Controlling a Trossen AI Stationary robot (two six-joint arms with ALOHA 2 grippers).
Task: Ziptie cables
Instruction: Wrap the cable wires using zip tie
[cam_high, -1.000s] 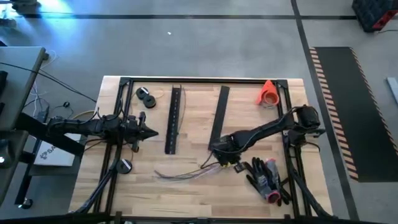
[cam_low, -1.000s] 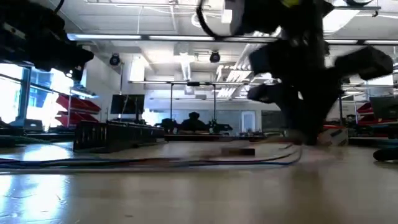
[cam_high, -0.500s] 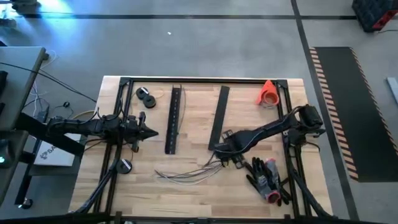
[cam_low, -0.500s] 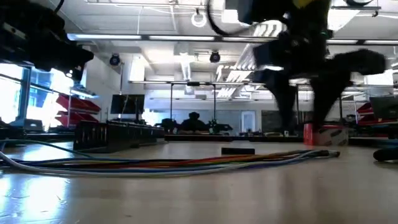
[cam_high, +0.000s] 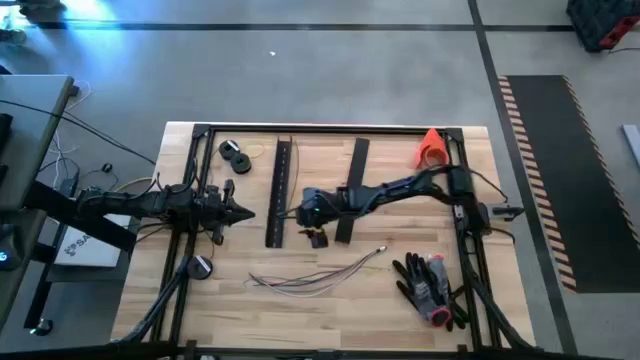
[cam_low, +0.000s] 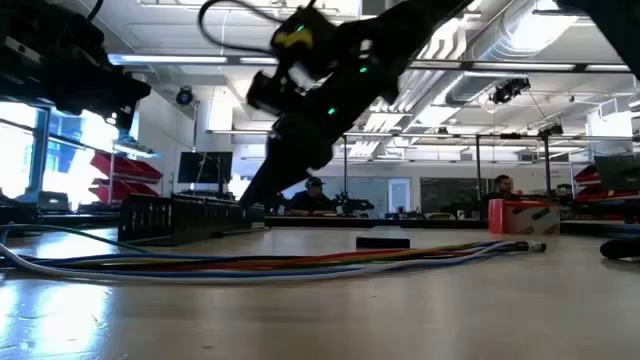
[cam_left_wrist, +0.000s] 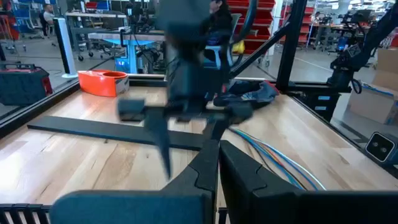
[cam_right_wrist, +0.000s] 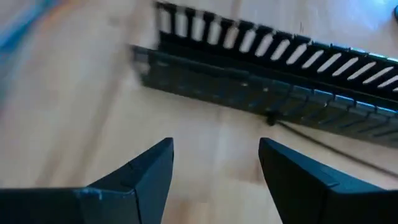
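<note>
Multicoloured cables (cam_high: 318, 273) lie loose; right pincer (cam_high: 312, 228) spread empty, left pincer (cam_high: 240, 212) clenched.

Two dark, matte-black jointed arms, left arm (cam_high: 150, 203) and right arm (cam_high: 400, 189), each with black cords along its links, a yellow tag and green light near the right wrist, and tapered black fingers (cam_right_wrist: 143, 174).
</note>
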